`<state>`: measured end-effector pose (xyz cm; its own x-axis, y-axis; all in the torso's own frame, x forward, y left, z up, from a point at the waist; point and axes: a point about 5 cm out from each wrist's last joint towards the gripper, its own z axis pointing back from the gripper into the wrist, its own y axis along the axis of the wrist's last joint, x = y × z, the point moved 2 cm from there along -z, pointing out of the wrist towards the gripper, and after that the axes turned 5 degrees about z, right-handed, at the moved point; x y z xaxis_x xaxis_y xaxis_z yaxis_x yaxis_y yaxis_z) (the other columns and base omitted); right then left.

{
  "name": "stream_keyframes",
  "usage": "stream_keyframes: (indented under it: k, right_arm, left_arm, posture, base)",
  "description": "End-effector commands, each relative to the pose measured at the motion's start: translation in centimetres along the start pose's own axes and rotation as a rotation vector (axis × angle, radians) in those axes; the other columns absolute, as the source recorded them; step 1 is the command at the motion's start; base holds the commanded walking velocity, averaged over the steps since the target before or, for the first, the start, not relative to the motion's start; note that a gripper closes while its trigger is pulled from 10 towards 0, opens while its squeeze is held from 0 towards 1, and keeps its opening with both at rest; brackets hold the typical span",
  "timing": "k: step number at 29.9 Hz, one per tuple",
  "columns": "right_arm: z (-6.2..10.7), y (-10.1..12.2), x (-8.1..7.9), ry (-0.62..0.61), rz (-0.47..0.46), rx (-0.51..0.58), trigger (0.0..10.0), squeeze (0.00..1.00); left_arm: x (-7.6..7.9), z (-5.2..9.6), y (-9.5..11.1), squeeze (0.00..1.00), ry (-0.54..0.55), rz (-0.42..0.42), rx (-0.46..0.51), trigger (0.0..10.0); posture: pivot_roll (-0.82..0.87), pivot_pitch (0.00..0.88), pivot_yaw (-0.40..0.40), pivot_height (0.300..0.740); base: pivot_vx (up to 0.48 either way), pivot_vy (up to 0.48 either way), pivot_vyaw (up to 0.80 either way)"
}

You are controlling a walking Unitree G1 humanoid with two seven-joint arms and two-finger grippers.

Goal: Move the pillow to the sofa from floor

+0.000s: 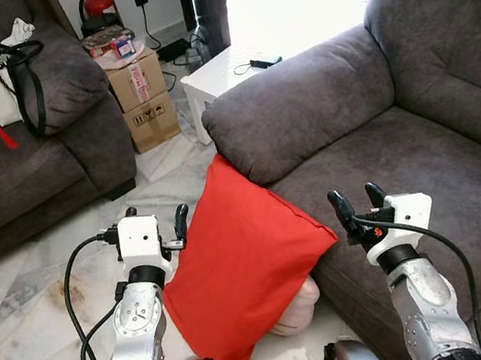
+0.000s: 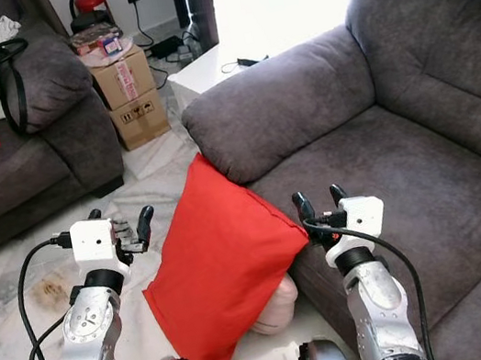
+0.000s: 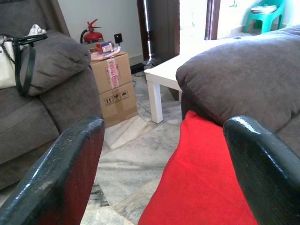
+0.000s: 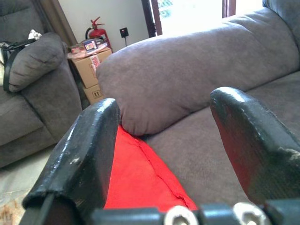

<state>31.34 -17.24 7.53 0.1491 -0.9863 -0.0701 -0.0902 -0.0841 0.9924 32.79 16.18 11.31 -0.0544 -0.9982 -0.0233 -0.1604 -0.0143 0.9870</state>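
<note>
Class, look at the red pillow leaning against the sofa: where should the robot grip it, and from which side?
Probably by its two side edges, one gripper each. The red pillow stands tilted against the grey sofa, broad face toward the robot. The left gripper and right gripper are open on either side, so closing inward from left and right suits it.

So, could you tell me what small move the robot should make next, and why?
Probably bring both grippers inward against the red pillow. It leans on the sofa front, lower corner by the floor, unheld. The left gripper and right gripper are open on either side of it, so closing in would let them squeeze it.
</note>
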Motion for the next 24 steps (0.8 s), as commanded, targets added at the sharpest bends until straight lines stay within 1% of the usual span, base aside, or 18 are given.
stream_keyframes:
  k: [1, 5, 7, 9, 14, 16, 24]
  right_arm:
    - [0.06, -0.21, -0.12, 0.004, -0.002, -0.009, 10.0, 0.00]
    - [0.09, -0.25, -0.17, 0.009, 0.003, -0.012, 10.0, 0.00]
    - [0.11, -0.27, -0.19, 0.010, 0.004, -0.013, 10.0, 0.00]
    - [0.11, -0.23, -0.38, 0.027, 0.036, -0.016, 10.0, 0.00]
    - [0.13, -0.41, -0.47, 0.029, 0.039, -0.027, 10.0, 0.00]
    - [0.13, -0.45, -0.27, 0.014, 0.020, -0.026, 10.0, 0.00]
    - [0.14, -0.44, -0.29, 0.017, 0.017, -0.028, 10.0, 0.00]
  left_arm:
    - [-0.19, 0.13, -0.36, 0.00, 0.010, 0.004, -0.019, 10.0]
    - [-0.24, 0.16, -0.45, 0.00, 0.015, 0.002, -0.024, 10.0]
    - [-0.24, 0.17, -0.46, 0.00, 0.016, 0.003, -0.024, 10.0]
    - [-0.29, 0.17, -0.46, 0.00, 0.018, 0.004, -0.025, 10.0]
    - [-0.34, 0.18, -0.47, 0.00, 0.021, 0.006, -0.025, 10.0]
    - [-0.35, 0.16, -0.47, 0.00, 0.021, 0.006, -0.025, 10.0]
    - [-0.30, 0.19, -0.54, 0.00, 0.020, 0.008, -0.027, 10.0]
  posture:
    - [-0.07, 0.103, 0.018, 0.636]
    - [-0.07, 0.104, 0.017, 0.636]
    - [-0.07, 0.105, 0.017, 0.636]
    - [-0.07, 0.107, 0.017, 0.636]
    - [-0.07, 0.108, 0.017, 0.636]
    - [-0.07, 0.108, 0.017, 0.636]
    - [-0.07, 0.109, 0.016, 0.636]
  base:
    - [0.000, 0.000, 0.00]
    - [0.000, 0.000, 0.00]
    - [0.281, 0.000, 0.00]
    - [0.328, 0.000, 0.00]
    - [0.362, 0.000, 0.55]
    - [0.379, 0.000, 0.00]
    - [0.398, 0.000, 0.00]
